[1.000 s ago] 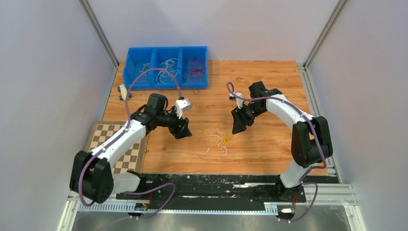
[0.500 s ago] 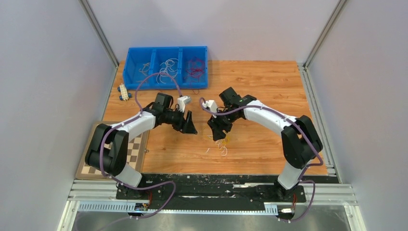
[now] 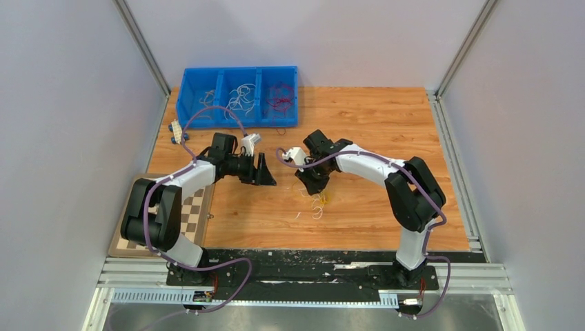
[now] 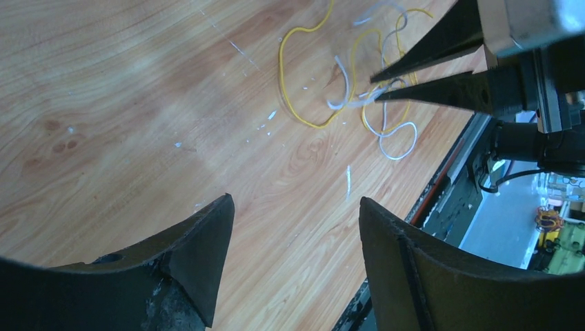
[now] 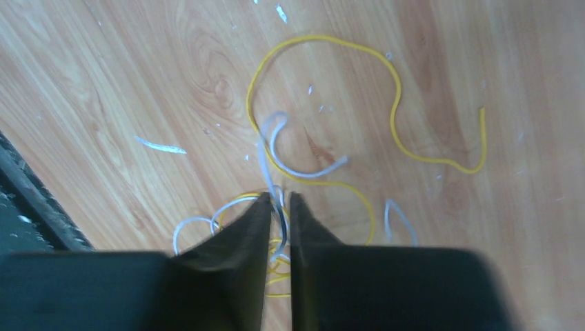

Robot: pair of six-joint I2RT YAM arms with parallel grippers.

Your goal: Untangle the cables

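I see the wooden tabletop (image 3: 386,117) boxed in by grey walls (image 3: 69,103), with a blue bin (image 3: 286,121) at upper left. The loose cables (image 3: 317,203) lie near frame centre. My right gripper (image 5: 279,200) pinches a white cable (image 5: 265,155). My left gripper (image 4: 296,227) gapes wide, empty.

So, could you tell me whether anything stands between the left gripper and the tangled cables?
Nothing visible does: only bare table lies between the open left gripper and the cables. The right gripper is at the tangle's far side, jaws narrowed around a white strand.
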